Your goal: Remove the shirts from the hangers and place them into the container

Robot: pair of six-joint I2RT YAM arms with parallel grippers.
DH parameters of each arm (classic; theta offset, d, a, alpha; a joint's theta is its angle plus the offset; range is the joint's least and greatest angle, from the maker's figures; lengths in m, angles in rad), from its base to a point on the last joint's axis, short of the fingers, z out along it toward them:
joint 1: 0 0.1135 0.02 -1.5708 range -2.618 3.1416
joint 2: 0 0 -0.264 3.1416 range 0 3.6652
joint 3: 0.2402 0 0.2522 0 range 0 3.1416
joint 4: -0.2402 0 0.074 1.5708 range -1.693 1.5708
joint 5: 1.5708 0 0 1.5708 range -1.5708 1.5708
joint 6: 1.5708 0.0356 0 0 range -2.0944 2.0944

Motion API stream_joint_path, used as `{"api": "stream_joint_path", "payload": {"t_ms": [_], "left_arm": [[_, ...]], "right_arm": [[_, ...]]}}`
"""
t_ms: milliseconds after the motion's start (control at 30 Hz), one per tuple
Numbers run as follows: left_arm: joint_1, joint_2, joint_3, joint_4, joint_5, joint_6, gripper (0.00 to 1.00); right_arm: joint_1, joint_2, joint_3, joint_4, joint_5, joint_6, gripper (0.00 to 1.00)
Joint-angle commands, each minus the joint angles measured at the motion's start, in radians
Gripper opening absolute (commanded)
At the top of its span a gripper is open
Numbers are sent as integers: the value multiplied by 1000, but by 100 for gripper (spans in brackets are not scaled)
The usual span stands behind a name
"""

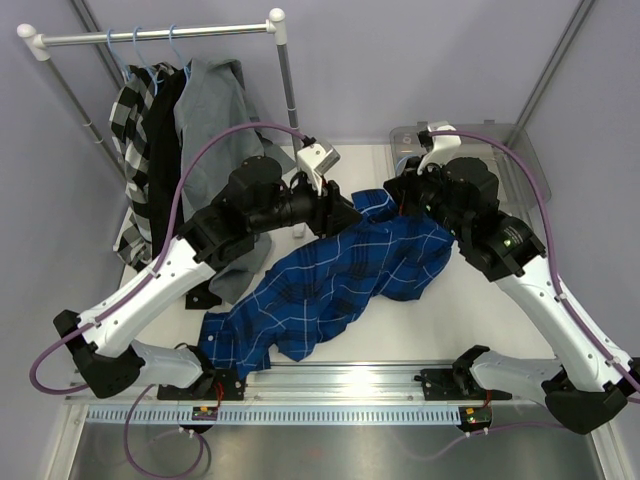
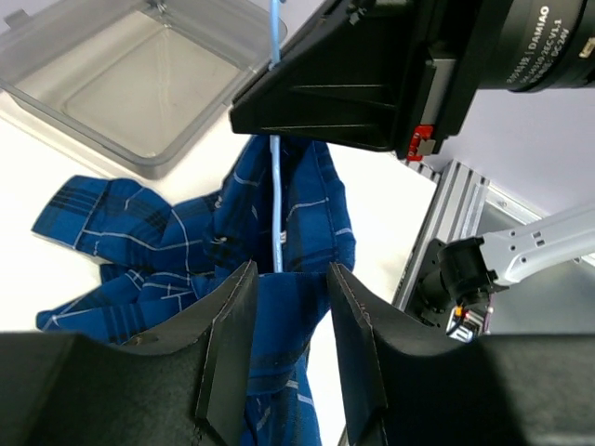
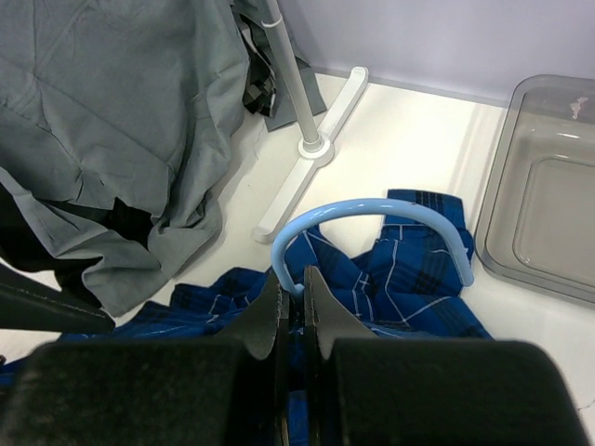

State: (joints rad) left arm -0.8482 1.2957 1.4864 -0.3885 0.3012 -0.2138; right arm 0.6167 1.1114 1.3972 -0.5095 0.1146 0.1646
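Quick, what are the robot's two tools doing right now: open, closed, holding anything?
Left tool: open, fingers apart, blue plaid shirt showing between them.
Right tool: closed on the light-blue hanger.

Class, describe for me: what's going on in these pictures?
The right tool is shut on the hook of a light-blue hanger that carries the blue plaid shirt, which hangs above the table. The left tool, jaws open, straddles the hanger's wire at the shirt. The container holds no shirt yet.

blue plaid shirt | grey shirt | light-blue hanger | clear grey container
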Motion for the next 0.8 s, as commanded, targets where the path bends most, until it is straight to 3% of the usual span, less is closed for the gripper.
{"api": "stream_joint_path", "payload": {"t_ms": [0, 433, 700, 733, 767], "left_arm": [[-9, -1, 38, 14, 36, 14, 41], [-17, 14, 28, -23, 38, 51, 43], [-34, 45, 38, -43, 16, 71, 38], [-34, 45, 37, -44, 9, 71, 35], [-34, 45, 38, -44, 4, 73, 25]], "right_arm": [[11, 2, 29, 17, 30, -22, 0], [11, 13, 37, 5, 36, -27, 0], [11, 13, 39, 3, 33, -19, 0], [9, 11, 39, 2, 34, -19, 0], [9, 8, 40, 3, 34, -19, 0]]}}
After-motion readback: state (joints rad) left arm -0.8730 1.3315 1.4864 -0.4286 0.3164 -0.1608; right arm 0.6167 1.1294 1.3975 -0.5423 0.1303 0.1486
